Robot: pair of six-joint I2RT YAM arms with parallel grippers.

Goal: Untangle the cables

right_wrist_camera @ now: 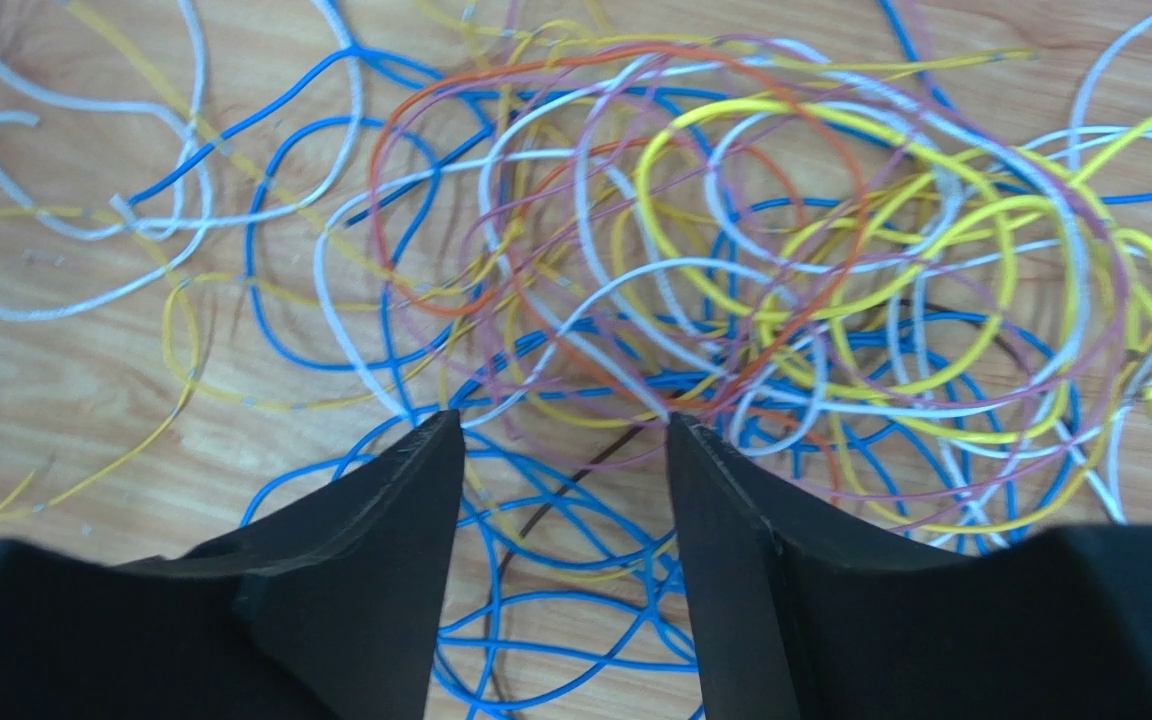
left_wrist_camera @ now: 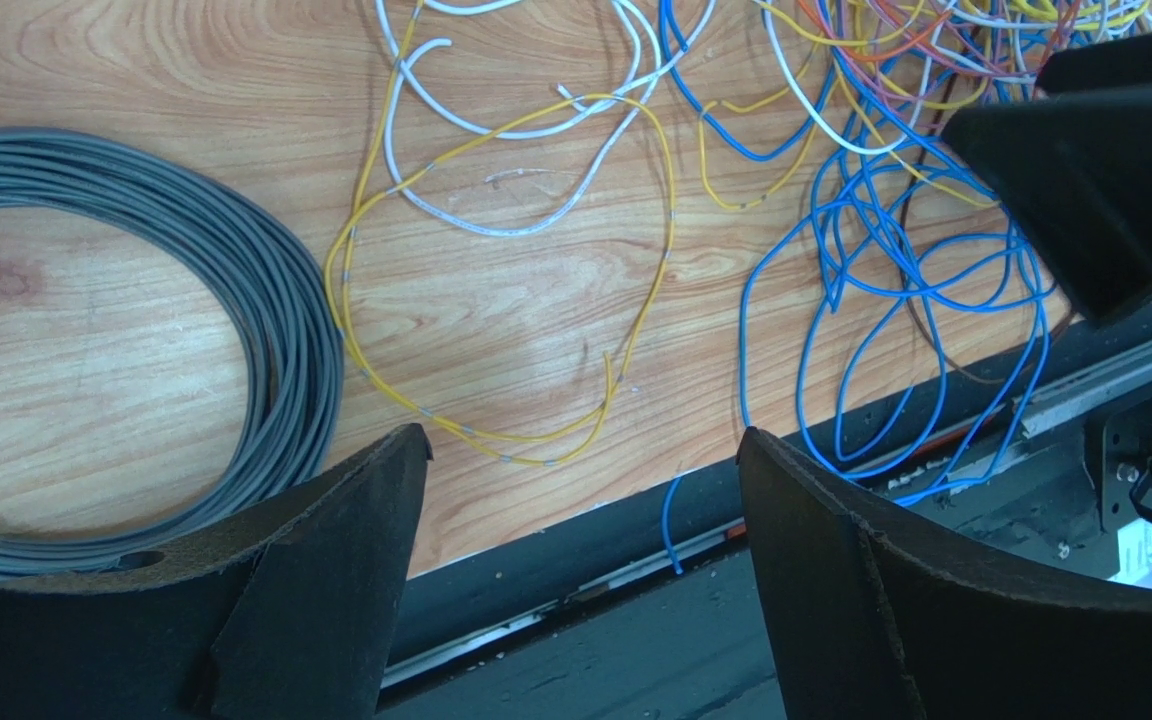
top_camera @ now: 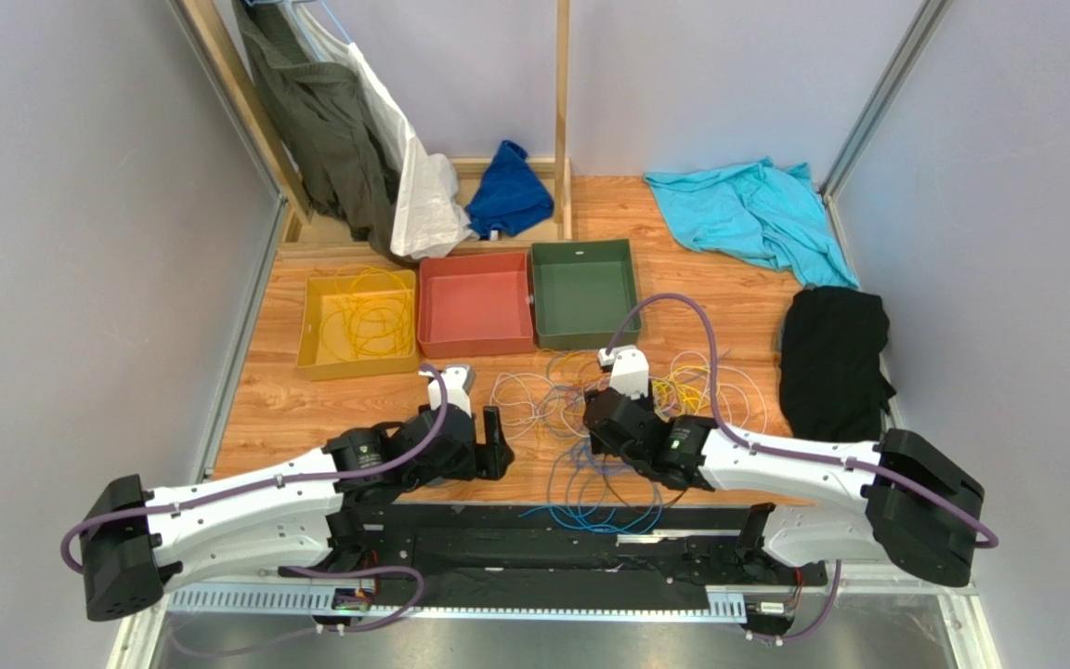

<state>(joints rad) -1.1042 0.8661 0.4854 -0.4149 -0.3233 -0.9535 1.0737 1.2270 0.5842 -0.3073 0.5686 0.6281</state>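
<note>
I sit at the near edge of a wooden table [top_camera: 722,251] with grey walls [top_camera: 80,209] on each side. Far ahead of both my claws are three trays in a row: a yellow tray [top_camera: 359,371] with a yellow wire [top_camera: 366,321] curled inside, a red tray [top_camera: 475,304] and a green tray [top_camera: 583,290]. Behind the trays is a wooden frame [top_camera: 562,98] with a dark green coat [top_camera: 324,133] and a white bag [top_camera: 422,195] beside it, and a blue cloth [top_camera: 510,191] at its foot. A teal cloth [top_camera: 750,216] lies in the far corner out past my right claw, and a black cloth [top_camera: 834,360] lies nearer, also on that side.

My left claw [left_wrist_camera: 582,443] is let go, its fingers wide apart with nothing between them. A grey coil [left_wrist_camera: 294,330] lies by one finger, and part of it goes under that finger. A thin yellow loop [left_wrist_camera: 657,195] lies on the wood just past the gap between my fingertips. White wires [left_wrist_camera: 507,225] are a bit farther out, and blue loops [left_wrist_camera: 898,255] lie out by the other finger.

My right claw [right_wrist_camera: 564,423] has its fingers apart too, but closer together, and I see nothing pinched between them. The big tangle of cables [right_wrist_camera: 778,270], yellow, white, orange, pink and blue, lies just past my fingertips and spreads to one side. Some blue wires [right_wrist_camera: 567,600] run on the wood in the gap between my fingers. White loops [right_wrist_camera: 71,210] lie off to the other side, running into the heap
</note>
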